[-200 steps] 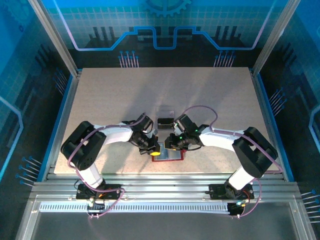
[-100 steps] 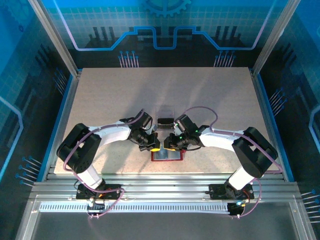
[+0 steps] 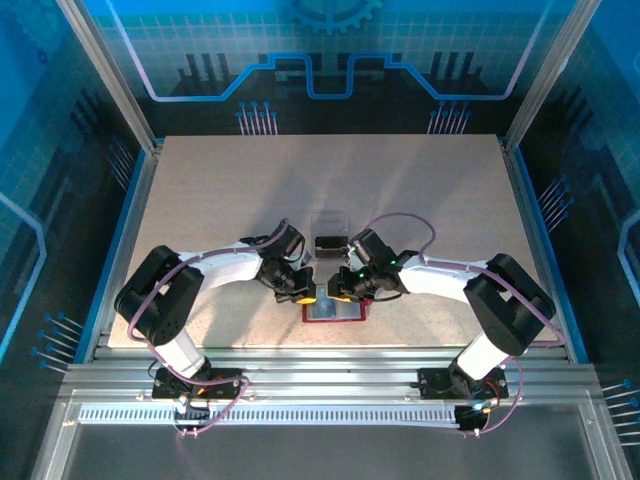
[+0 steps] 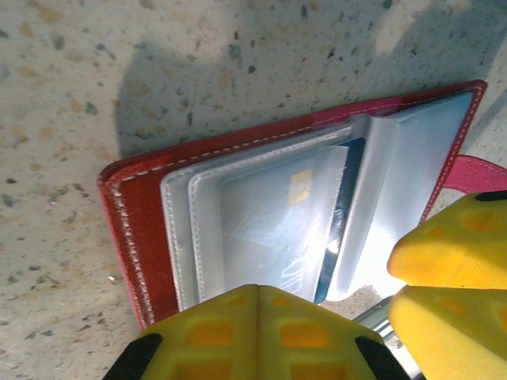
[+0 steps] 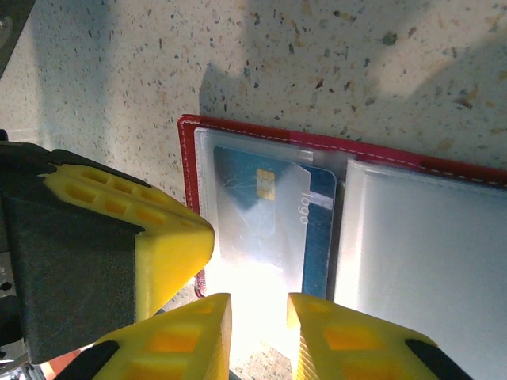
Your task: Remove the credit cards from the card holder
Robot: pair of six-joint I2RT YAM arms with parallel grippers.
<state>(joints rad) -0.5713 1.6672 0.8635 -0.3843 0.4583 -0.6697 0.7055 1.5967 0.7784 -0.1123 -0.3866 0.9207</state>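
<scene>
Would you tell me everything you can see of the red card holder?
The card holder lies open and flat on the speckled table near its front edge. It has a red leather-like cover with pale stitching and clear plastic sleeves inside, with a blue card bearing a gold chip tucked in one. The left hand and right hand sit at its edge; contact is unclear.

The table (image 3: 200,200) is a pale, speckled, stone-like slab. The red card holder (image 3: 340,312) lies flat on it, spread open with its pale pockets face up, at about 6 o'clock from the table's middle, near the front edge. A clear plastic box (image 3: 330,222) stands at the holder's 12 o'clock, near the table's middle.
</scene>
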